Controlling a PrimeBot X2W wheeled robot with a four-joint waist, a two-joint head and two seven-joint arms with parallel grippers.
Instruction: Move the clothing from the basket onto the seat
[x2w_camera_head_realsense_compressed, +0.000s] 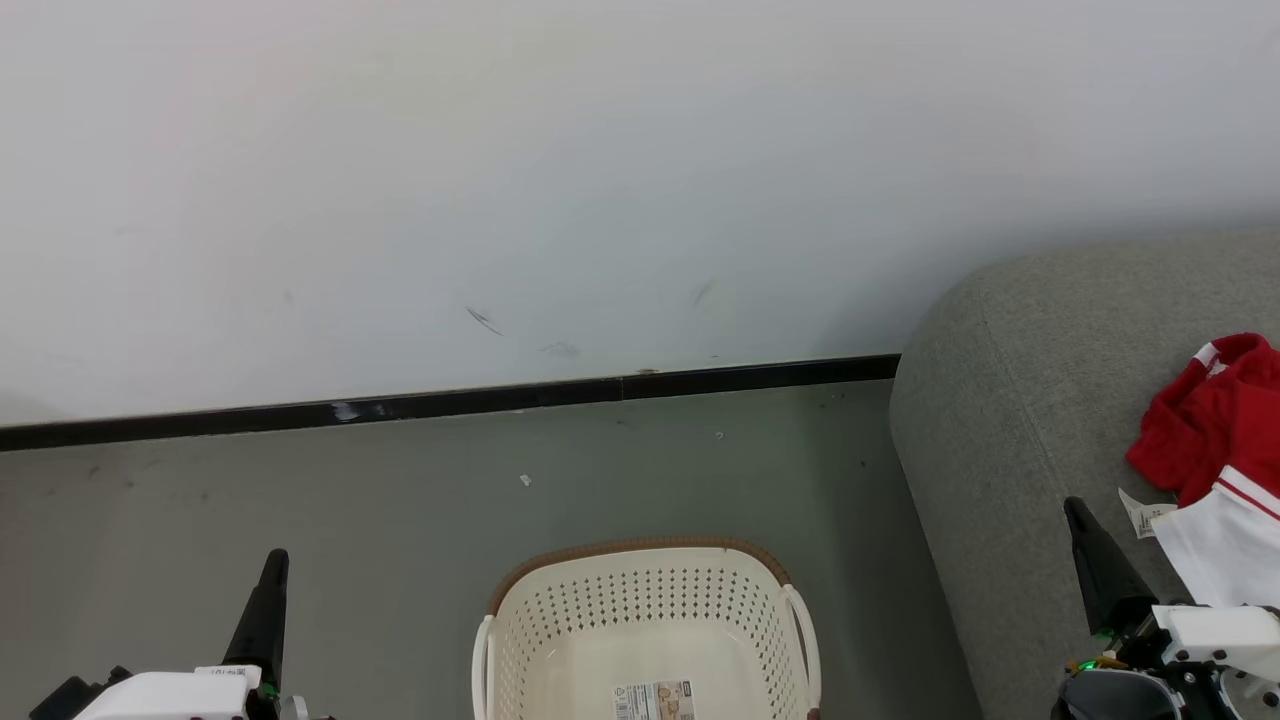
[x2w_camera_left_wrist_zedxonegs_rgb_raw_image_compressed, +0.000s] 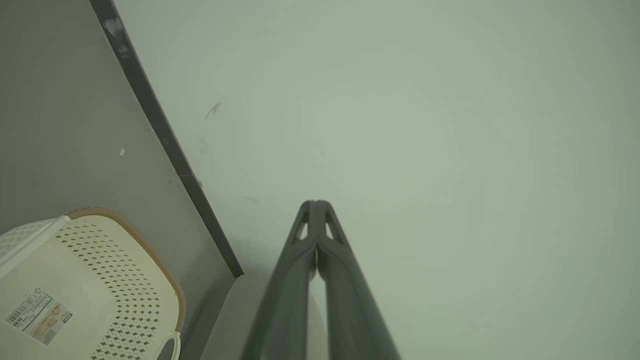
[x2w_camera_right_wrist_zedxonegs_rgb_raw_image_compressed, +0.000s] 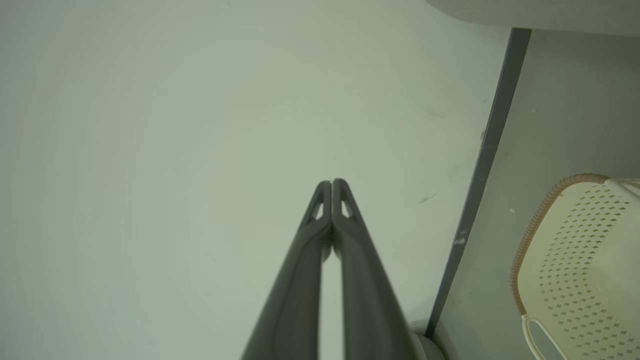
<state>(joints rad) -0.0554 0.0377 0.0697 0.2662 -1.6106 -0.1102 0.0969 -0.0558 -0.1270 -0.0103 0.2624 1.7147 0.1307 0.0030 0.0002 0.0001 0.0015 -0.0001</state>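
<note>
The soft bright red garments with white trim bands (x2w_camera_head_realsense_compressed: 1205, 425) lie crumpled on the large grey woven-fabric sofa cushion (x2w_camera_head_realsense_compressed: 1000, 400) at the right. A small white care label (x2w_camera_head_realsense_compressed: 1142, 512) pokes out on their left side. The cream-white plastic laundry basket (x2w_camera_head_realsense_compressed: 640, 600), with diamond-perforated walls and a brown woven-look rim, stands on the smooth grey floor (x2w_camera_head_realsense_compressed: 400, 520) just left of the cushion's rounded corner. A printed sticker (x2w_camera_head_realsense_compressed: 653, 700) lies on its flat bottom. The left gripper (x2w_camera_left_wrist_zedxonegs_rgb_raw_image_compressed: 316, 204), left of the basket, has its two long dark tapered fingers pressed tip to tip on nothing. The right gripper (x2w_camera_right_wrist_zedxonegs_rgb_raw_image_compressed: 331, 182), over the cushion near the garments, is likewise closed and holds nothing. Farther off, a glossy black skirting strip (x2w_camera_head_realsense_compressed: 500, 400) runs under a scuffed white wall (x2w_camera_head_realsense_compressed: 600, 180).
</note>
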